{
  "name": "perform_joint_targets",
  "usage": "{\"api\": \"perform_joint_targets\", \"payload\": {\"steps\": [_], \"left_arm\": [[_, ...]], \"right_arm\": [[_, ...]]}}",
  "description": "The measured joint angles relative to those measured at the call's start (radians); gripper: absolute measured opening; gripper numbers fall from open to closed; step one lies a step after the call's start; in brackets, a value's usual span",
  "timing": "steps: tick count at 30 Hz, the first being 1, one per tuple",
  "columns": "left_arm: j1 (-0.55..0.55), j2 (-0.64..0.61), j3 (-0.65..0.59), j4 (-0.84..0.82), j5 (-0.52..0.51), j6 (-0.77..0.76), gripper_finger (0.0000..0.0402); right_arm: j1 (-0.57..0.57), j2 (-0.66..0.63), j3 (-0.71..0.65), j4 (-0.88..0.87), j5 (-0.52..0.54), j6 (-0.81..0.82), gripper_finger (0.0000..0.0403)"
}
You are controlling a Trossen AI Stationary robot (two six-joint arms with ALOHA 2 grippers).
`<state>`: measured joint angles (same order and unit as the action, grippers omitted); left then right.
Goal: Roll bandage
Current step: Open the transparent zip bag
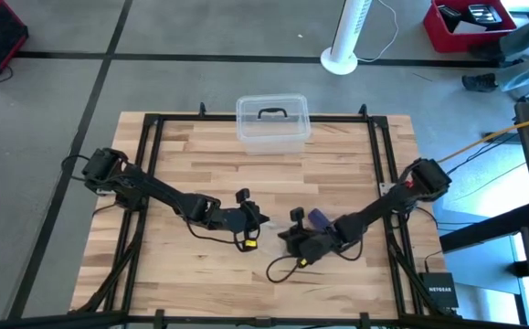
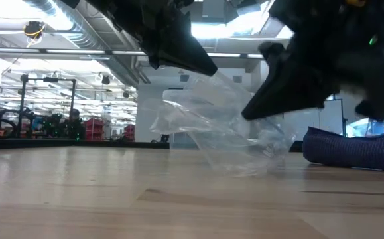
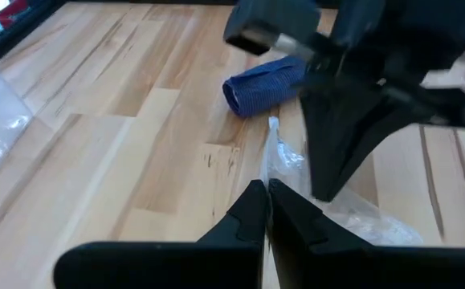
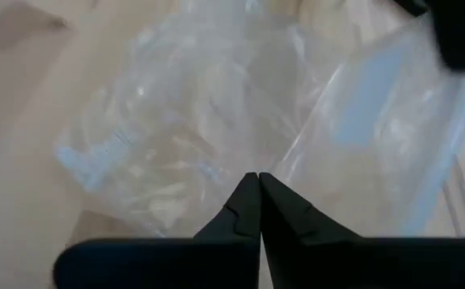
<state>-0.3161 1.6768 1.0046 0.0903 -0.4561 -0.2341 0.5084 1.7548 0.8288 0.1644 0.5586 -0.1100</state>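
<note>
The bandage (image 3: 263, 85) is a small blue-purple roll lying on its side on the wooden table, close beside my right arm (image 1: 317, 217); nothing touches it. A clear crinkly plastic bag (image 2: 225, 133) hangs between my two grippers near the table's middle. My left gripper (image 3: 266, 201) is shut on one part of the bag. My right gripper (image 4: 259, 193) is shut and shows as the dark shape (image 3: 336, 136) in the left wrist view. The bag's lower end (image 2: 245, 169) rests on the table. My left gripper pinches a thin edge of the bag (image 3: 274, 152) between its two fingertips, slanting down toward the table. The film runs on from the tips toward the other gripper. My right gripper holds its two fingertips shut at the clear film (image 4: 252, 164), slanting down. Whether there is one layer between them, several or none, I cannot tell. The bag spreads out crumpled beyond the tips.
A clear plastic box with a black handle (image 1: 273, 119) stands at the table's far edge, in the middle. Cables trail on the wood (image 1: 282, 267) below the grippers. Bare wood lies to the left and near side.
</note>
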Motion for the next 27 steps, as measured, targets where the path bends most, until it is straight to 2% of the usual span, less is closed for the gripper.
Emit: {"api": "perform_joint_targets", "payload": {"steps": [4, 7, 12, 17, 19, 22, 27], "left_arm": [[0.000, 0.000, 0.000, 0.006, -0.012, 0.019, 0.0000], [-0.010, 0.000, 0.000, 0.011, -0.078, 0.061, 0.0000], [-0.047, 0.000, 0.031, 0.039, -0.323, 0.220, 0.0000], [-0.105, 0.000, 0.082, 0.142, -0.667, 0.508, 0.0000], [-0.126, -0.001, 0.084, 0.204, -0.739, 0.640, 0.0000], [-0.146, -0.001, 0.084, 0.218, -0.724, 0.718, 0.0000], [-0.156, 0.065, 0.084, 0.175, -0.620, 0.566, 0.0000]], "right_arm": [[0.024, -0.072, 0.000, -0.070, 0.001, 0.048, 0.0005], [0.030, -0.145, 0.000, -0.162, -0.012, 0.129, 0.0019], [0.028, -0.260, 0.000, -0.318, -0.006, 0.300, 0.0049], [0.028, -0.334, 0.000, -0.413, 0.159, 0.465, 0.0103], [0.028, -0.341, 0.000, -0.429, 0.201, 0.506, 0.0133], [0.027, -0.326, 0.000, -0.396, 0.224, 0.549, 0.0178], [0.027, -0.244, -0.020, -0.266, 0.223, 0.551, 0.0233]]}}
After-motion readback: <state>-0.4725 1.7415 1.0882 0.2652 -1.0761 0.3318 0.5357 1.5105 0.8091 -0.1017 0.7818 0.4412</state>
